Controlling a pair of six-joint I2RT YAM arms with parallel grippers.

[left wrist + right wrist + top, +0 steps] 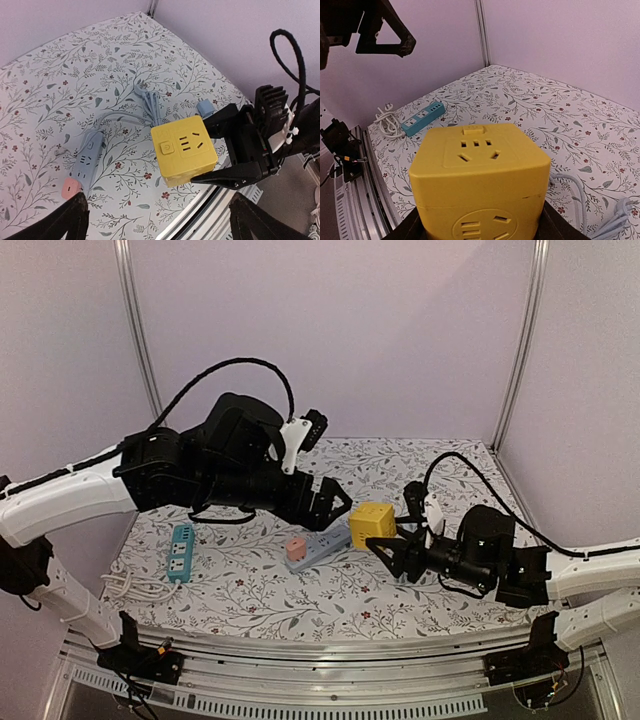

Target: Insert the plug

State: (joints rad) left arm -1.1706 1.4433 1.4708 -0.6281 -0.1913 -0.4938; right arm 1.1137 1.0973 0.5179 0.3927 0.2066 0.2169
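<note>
Right claw (pixel 392 540) clamped the yellow plastic cube socket (pixel 372 523) mid-frame, my left claw (pixel 332 505) gaped empty, and the small pale-blue plastic plug (pixel 204 107) lay just above the cube in the left-wrist view: light and stiff, I judged, tugged by its springy bundled cord (pixel 150 100), best pinched across its body.

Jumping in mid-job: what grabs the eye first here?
The yellow cube socket, clamped in the right gripper mid-table. The left gripper hangs open beside it, above a pale blue strip with a pink piece at one end. A teal strip lies far left.
</note>
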